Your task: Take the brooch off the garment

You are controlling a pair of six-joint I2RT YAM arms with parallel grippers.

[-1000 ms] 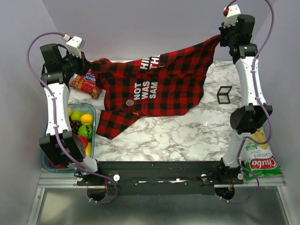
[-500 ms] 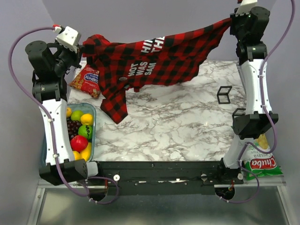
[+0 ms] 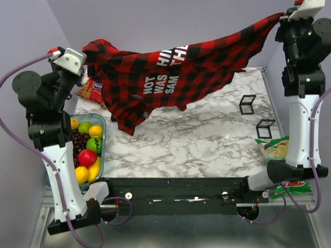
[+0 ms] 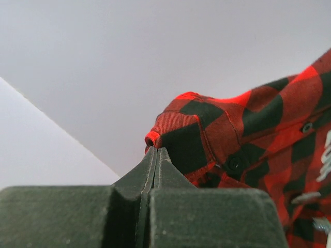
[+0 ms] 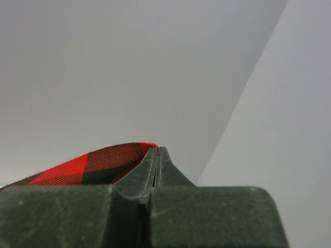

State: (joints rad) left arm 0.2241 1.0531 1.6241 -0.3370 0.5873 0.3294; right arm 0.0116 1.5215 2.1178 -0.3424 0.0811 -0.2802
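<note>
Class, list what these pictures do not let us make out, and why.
- Brooch: top view, a tiny grey speck on the shirt; its fastening is too small to see.
- Snack packet: top view, mostly hidden behind the shirt.
- Upper lettering: top view, lost in a fold.
- Shirt: right wrist view, only a corner shows beside the right gripper.

robot arms: two
checked shirt: just the one
brooch: one, tiny grey dot on the shirt, kinda hard to make out
black wire cubes: two
snack bags: two, a red packet and a green chips bag
plastic fruit tub: one
green fruits: two
red fruit: one
yellow/orange fruits: four I think, arm's partly in the way
dark grape bunch: one
</note>
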